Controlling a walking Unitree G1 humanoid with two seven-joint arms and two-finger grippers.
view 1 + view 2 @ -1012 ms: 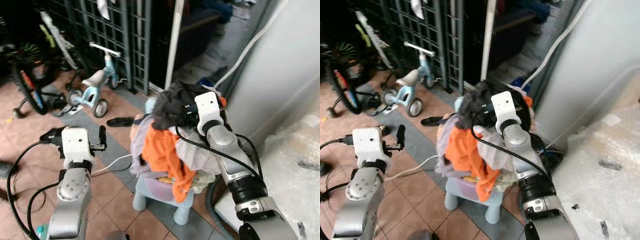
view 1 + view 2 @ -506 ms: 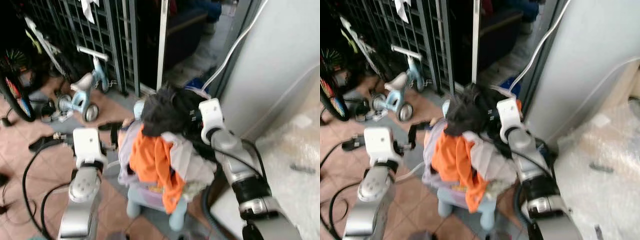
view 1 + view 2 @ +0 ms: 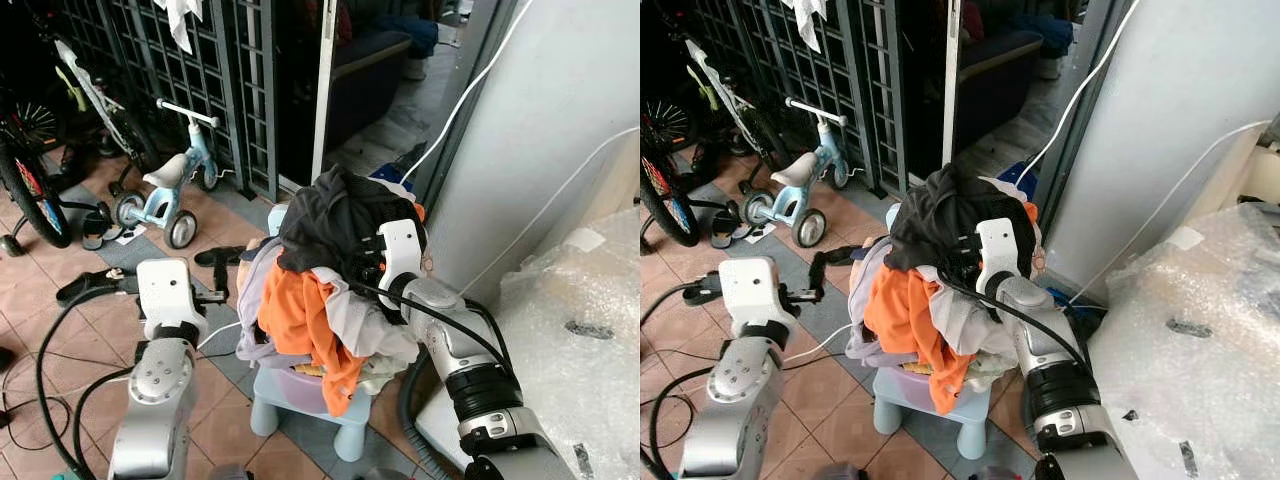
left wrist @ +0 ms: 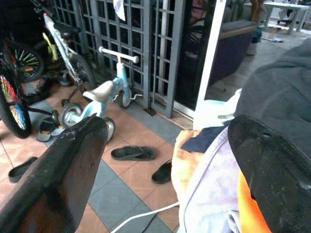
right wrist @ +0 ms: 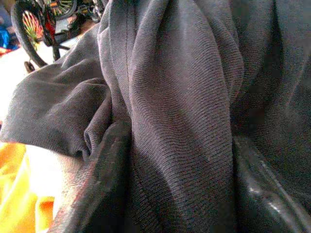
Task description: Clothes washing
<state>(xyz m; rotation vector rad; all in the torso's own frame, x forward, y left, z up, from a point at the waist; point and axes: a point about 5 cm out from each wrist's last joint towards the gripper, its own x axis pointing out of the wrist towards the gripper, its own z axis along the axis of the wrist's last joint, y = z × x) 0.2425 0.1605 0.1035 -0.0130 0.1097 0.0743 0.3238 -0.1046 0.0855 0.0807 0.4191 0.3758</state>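
Note:
A heap of clothes sits in a purple basin (image 3: pixel 300 385) on a small light-blue stool (image 3: pixel 345 415). A dark grey garment (image 3: pixel 335 215) lies on top, above an orange one (image 3: pixel 300 310) and a pale one (image 3: pixel 360 315). My right gripper (image 3: pixel 365 265) is pushed into the dark garment; in the right wrist view its fingers (image 5: pixel 99 184) stand apart, open, with a bunched fold of that fabric (image 5: pixel 180 121) between them. My left gripper (image 4: pixel 165 160) hangs open and holds nothing, just left of the heap, its black finger (image 3: pixel 222 282) close to the pale cloth.
A child's balance bike (image 3: pixel 175 180), a bicycle (image 3: pixel 30 190) and slippers (image 3: pixel 215 257) lie on the tiled floor to the left, before a metal grille (image 3: pixel 190 70). A white wall (image 3: pixel 540 130) and a bubble-wrapped bulk (image 3: pixel 570 330) close the right. Cables (image 3: pixel 60 350) trail by my left arm.
The camera has shifted and steadied. My left gripper has come closer to the left side of the heap. The right gripper stays buried in the dark garment.

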